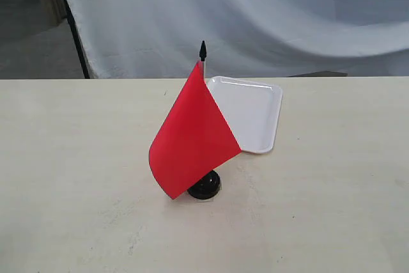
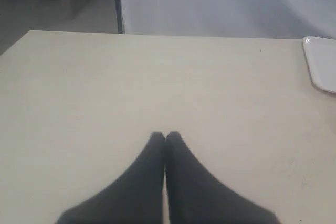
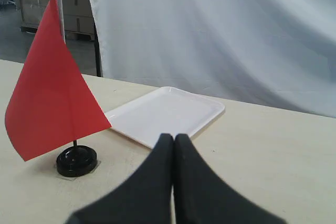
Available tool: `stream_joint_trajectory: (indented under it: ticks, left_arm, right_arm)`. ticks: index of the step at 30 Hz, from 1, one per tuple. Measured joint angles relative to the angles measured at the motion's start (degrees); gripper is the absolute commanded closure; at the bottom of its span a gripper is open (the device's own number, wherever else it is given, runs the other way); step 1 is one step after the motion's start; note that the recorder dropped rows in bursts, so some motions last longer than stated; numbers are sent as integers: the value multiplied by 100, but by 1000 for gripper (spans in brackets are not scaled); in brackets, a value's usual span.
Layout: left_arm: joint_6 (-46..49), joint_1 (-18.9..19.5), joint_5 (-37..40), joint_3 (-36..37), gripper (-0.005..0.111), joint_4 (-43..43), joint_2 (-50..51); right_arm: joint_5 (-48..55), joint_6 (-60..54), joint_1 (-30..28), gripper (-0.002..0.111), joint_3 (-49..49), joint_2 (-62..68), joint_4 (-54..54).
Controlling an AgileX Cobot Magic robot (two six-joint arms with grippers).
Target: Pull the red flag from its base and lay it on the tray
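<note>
The red flag [image 1: 192, 135] stands upright in the middle of the table, its stick set in the black round base [image 1: 204, 187] and its black tip pointing up. Right behind it lies the white tray [image 1: 246, 113], with nothing in it. The right wrist view shows the flag [image 3: 50, 85], the base [image 3: 76, 160] and the tray [image 3: 165, 114] beyond my right gripper [image 3: 174, 138], which is shut on nothing, well short of the flag. My left gripper [image 2: 165, 136] is shut on nothing above bare table; only a corner of the tray [image 2: 321, 66] shows there. Neither gripper appears in the exterior view.
The pale wooden table [image 1: 77, 158] has a far edge just behind the tray. A white cloth backdrop [image 1: 255, 17] hangs past it, with a dark pole [image 1: 78, 36] at its left side.
</note>
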Motion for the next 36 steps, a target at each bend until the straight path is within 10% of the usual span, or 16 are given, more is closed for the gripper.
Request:
stream_joint_trajectory:
  ticks: [13, 22, 36]
  left_arm:
    - [0, 0, 0, 0, 107, 0, 0]
    - [0, 0, 0, 0, 107, 0, 0]
    - [0, 0, 0, 0, 107, 0, 0]
  right_arm:
    - [-277, -76, 0, 109, 0, 0, 0]
    - [-4462, 7, 0, 109, 2, -10, -10]
    - [-4742, 3968, 0, 109, 2, 77, -4]
